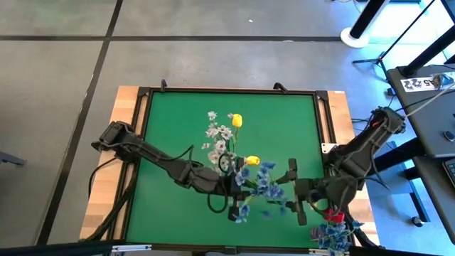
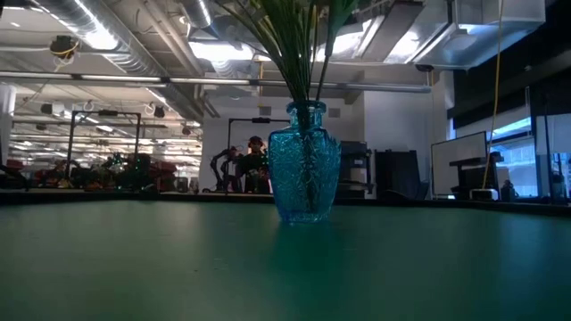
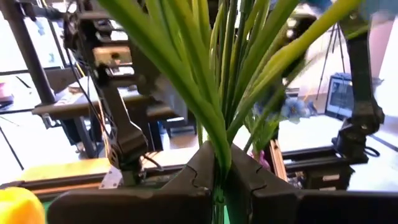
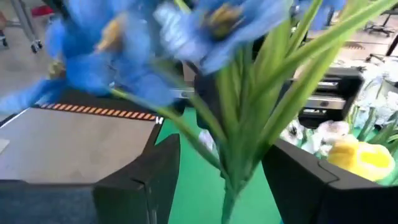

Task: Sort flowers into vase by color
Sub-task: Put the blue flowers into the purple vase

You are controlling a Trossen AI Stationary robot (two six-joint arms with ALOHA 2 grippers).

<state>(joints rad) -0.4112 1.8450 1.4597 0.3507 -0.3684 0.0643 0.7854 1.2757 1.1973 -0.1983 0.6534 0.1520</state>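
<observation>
The left gripper (image 3: 221, 186) is pinched on green stems up in the air, away from the blue vase (image 2: 304, 165), seemingly steadying the bunch. Beside it, the right gripper (image 4: 224, 180) stands spread around a blue flower (image 4: 205, 28) stem, likely to free it; yellow buds (image 1: 237, 120) and white sprigs (image 1: 219, 135) fan beyond the vase.

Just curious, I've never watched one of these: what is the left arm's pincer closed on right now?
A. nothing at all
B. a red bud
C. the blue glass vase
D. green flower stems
D: in the left wrist view, the left pincer is closed around green stems.
</observation>
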